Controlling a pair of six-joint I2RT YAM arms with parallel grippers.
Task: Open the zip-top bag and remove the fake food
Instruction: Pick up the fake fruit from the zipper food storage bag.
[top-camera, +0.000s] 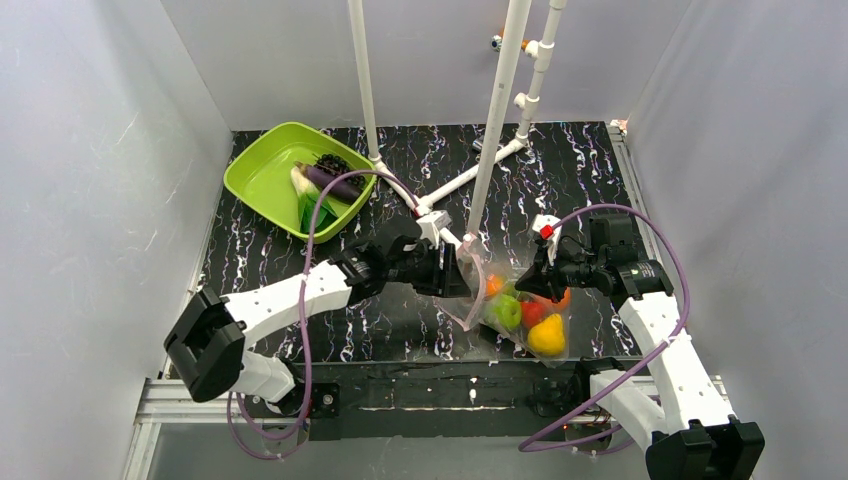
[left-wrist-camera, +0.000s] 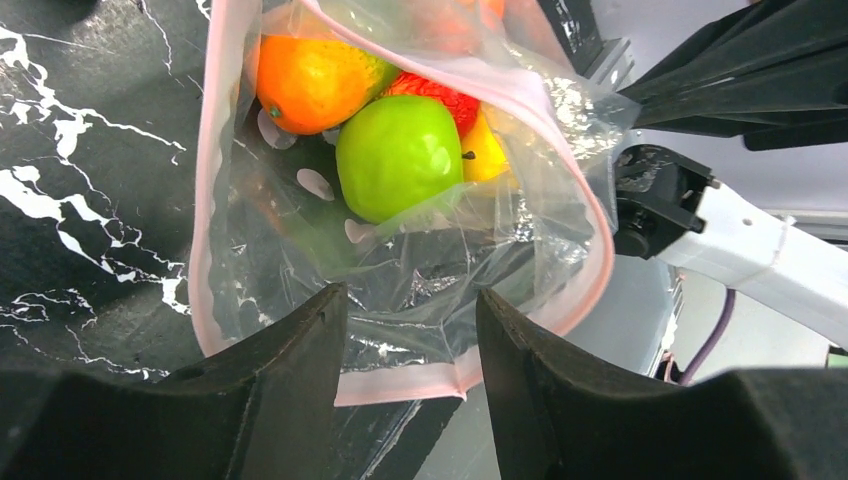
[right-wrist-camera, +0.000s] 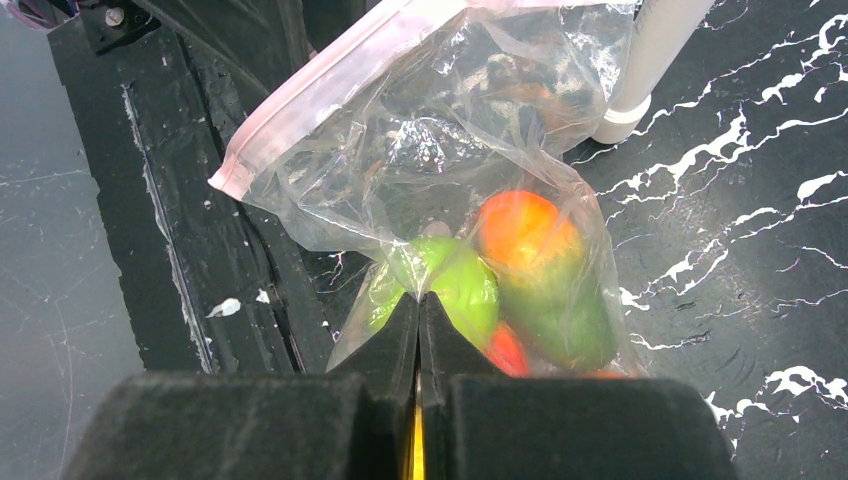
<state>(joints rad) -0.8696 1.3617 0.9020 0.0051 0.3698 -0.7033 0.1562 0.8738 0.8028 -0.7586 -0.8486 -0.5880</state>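
Lime-green square plastic tray (top-camera: 262, 175), far left: purple eggplant (top-camera: 335, 182), dark grapes (top-camera: 332, 162) and leafy vegetable (top-camera: 305, 195) are held. Clear pink-zipped plastic bag (right-wrist-camera: 450, 130), near centre: green apple (left-wrist-camera: 398, 155), orange (left-wrist-camera: 310, 80) and yellow pear (left-wrist-camera: 483, 150) are contained. Left gripper (left-wrist-camera: 410, 295) is spread at its mouth; right gripper (right-wrist-camera: 418, 300) is clamped on its film.

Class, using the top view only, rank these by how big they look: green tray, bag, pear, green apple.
Largest to smallest:
1. tray
2. bag
3. pear
4. apple
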